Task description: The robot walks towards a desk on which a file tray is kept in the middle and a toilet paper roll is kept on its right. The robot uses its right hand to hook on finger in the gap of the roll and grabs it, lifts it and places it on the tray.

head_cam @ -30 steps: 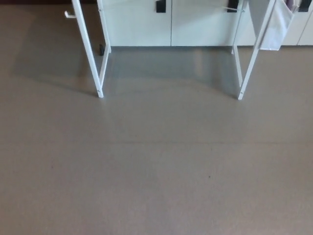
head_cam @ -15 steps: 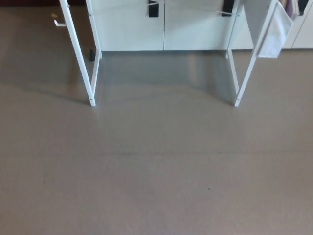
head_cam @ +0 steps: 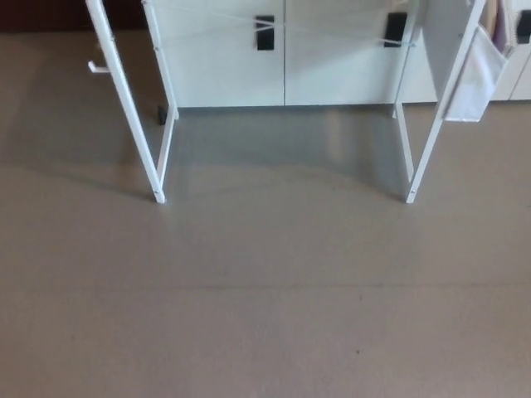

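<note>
Floor [head_cam: 265, 315] of plain grey-brown, smooth material filled most of the head view, running bare from the bottom edge up to the furniture at the top. Beyond it stood a row of pale white cabinet doors [head_cam: 232, 50] with small black handles [head_cam: 265, 31]. In front of those rose the thin white metal legs of the desk frame, the left pair [head_cam: 158, 166] and the right pair [head_cam: 412, 166] planted well apart, with open floor between them. A white fabric pouch [head_cam: 473, 83] hung off the right leg near the picture's upper right corner. The surface itself lay above the top edge and out of sight, so neither the file tray nor the toilet paper roll could be seen; by the task they would sit ahead and above this view, the roll toward the right. Neither robot hand showed, so nothing could be said of their fingers or of which was nearer. Judging from the legs' position, the robot faced the desk roughly square on and had still some floor to cross before any reach.
</note>
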Controlling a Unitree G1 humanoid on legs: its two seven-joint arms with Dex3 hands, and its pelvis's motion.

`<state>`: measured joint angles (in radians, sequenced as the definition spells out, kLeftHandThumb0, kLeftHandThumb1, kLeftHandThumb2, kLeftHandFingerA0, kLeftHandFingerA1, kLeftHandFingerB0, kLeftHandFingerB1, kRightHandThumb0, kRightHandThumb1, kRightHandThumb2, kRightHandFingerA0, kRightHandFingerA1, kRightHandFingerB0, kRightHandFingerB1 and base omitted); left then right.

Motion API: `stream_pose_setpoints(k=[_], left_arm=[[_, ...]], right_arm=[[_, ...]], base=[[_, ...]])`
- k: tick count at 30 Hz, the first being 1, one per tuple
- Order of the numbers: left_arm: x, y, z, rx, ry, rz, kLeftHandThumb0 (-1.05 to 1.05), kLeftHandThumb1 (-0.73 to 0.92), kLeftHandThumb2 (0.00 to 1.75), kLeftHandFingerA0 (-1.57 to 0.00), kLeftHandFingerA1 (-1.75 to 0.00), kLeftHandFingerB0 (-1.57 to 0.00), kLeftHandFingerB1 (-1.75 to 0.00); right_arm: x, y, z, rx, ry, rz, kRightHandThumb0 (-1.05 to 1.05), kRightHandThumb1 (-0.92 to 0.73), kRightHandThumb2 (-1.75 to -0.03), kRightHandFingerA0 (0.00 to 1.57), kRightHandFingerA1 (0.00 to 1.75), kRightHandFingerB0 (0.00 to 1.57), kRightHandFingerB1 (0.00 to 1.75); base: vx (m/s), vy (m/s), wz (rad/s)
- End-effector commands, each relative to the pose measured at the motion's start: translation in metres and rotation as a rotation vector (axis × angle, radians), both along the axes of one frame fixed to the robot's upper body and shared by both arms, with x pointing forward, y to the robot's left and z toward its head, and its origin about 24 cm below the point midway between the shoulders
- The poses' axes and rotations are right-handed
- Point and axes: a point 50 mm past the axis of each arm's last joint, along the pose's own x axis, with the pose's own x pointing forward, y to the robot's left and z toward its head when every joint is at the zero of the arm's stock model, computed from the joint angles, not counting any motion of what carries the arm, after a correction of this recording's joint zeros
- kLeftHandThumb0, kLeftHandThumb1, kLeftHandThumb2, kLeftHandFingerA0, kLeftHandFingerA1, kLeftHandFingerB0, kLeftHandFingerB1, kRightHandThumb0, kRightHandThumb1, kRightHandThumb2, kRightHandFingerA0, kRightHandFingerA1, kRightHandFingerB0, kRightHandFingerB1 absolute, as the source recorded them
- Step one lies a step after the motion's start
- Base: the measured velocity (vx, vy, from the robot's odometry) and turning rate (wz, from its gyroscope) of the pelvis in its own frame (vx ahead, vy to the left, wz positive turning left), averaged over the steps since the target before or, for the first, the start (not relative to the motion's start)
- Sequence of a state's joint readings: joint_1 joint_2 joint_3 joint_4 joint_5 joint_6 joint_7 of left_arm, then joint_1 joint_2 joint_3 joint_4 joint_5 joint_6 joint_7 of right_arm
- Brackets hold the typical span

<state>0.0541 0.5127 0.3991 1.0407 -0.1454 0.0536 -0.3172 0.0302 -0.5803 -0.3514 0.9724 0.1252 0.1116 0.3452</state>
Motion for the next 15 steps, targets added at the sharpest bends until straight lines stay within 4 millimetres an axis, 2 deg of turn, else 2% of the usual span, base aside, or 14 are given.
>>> stream_pose_setpoints(k=[1,2,4,5,7,8,9,10,11,12,13,15], left_arm=[[0.0028,0.0058,0.0059,0.033,-0.011,-0.004,-0.76,0.67,0.97,-0.31,-0.54,-0.19,-0.46],[0.0028,0.0059,0.0060,0.032,-0.013,-0.004,-0.75,0.67,0.97,-0.32,-0.55,-0.20,-0.46],[0.0023,0.0058,0.0061,0.028,-0.019,-0.010,-0.75,0.67,0.96,-0.31,-0.55,-0.19,-0.46],[0.0023,0.0058,0.0061,0.027,-0.019,-0.001,-0.75,0.66,0.96,-0.32,-0.55,-0.19,-0.46],[0.0023,0.0058,0.0061,0.026,-0.020,0.002,-0.75,0.66,0.96,-0.32,-0.55,-0.19,-0.46],[0.0025,0.0058,0.0066,0.023,-0.021,0.001,-0.75,0.66,0.96,-0.32,-0.55,-0.19,-0.46],[0.0027,0.0059,0.0065,0.020,-0.022,0.001,-0.75,0.66,0.96,-0.31,-0.55,-0.19,-0.46],[0.0023,0.0059,0.0064,0.017,-0.027,0.003,-0.76,0.65,0.96,-0.32,-0.56,-0.19,-0.46],[0.0023,0.0059,0.0064,0.019,-0.026,0.003,-0.75,0.66,0.96,-0.33,-0.55,-0.19,-0.46],[0.0022,0.0058,0.0066,0.024,-0.023,-0.007,-0.75,0.67,0.98,-0.31,-0.56,-0.16,-0.45],[0.0017,0.0057,0.0067,0.024,-0.027,-0.016,-0.76,0.66,0.97,-0.32,-0.55,-0.18,-0.46],[0.0015,0.0058,0.0063,0.019,-0.028,-0.007,-0.76,0.66,0.97,-0.31,-0.55,-0.18,-0.46]], right_arm=[[0.0006,-0.0011,0.0024,0.024,-0.027,-0.018,-0.68,-0.45,-0.82,0.06,0.39,0.00,0.24],[0.0004,-0.0007,0.0025,0.029,-0.039,-0.023,-0.70,-0.45,-0.80,0.06,0.29,0.05,0.20],[-0.0001,-0.0005,0.0017,0.012,-0.033,-0.014,-0.69,-0.46,-0.82,0.02,0.38,0.01,0.23],[0.0002,-0.0007,0.0010,0.004,-0.029,-0.007,-0.75,-0.47,-0.81,0.07,0.27,0.06,0.18],[0.0004,-0.0009,0.0008,0.002,-0.027,-0.005,-0.75,-0.47,-0.81,0.07,0.27,0.06,0.18],[0.0010,-0.0013,0.0030,-0.038,0.007,0.037,-0.70,-0.61,-0.58,0.09,0.36,0.00,0.28],[0.0011,-0.0015,0.0024,-0.003,-0.003,0.013,-0.72,-0.46,-0.83,0.10,0.36,0.00,0.23],[0.0010,-0.0013,0.0022,0.002,-0.017,-0.005,-0.70,-0.46,-0.78,0.07,0.42,0.04,0.26],[0.0010,-0.0013,0.0021,0.002,-0.017,-0.009,-0.69,-0.59,-0.58,0.12,0.35,0.00,0.28],[0.0010,-0.0014,0.0012,0.023,-0.026,-0.023,-0.67,-0.43,-0.80,0.01,0.38,0.00,0.24],[0.0010,-0.0013,0.0000,0.060,-0.050,-0.062,-0.63,-0.55,-0.58,0.10,0.36,0.04,0.24],[0.0016,-0.0021,0.0004,0.051,-0.025,-0.067,-0.64,-0.56,-0.58,0.11,0.35,0.03,0.24]], base=[[0.09,-0.067,-0.04],[0.00,0.000,0.00],[0.06,0.006,-0.01],[0.12,0.025,-0.08],[0.17,0.065,-0.07],[0.22,0.110,-0.03],[0.23,0.126,-0.08],[0.27,0.137,-0.05],[0.29,0.076,0.07],[0.26,0.216,-0.08],[0.24,0.205,-0.16],[0.20,0.158,0.07]])
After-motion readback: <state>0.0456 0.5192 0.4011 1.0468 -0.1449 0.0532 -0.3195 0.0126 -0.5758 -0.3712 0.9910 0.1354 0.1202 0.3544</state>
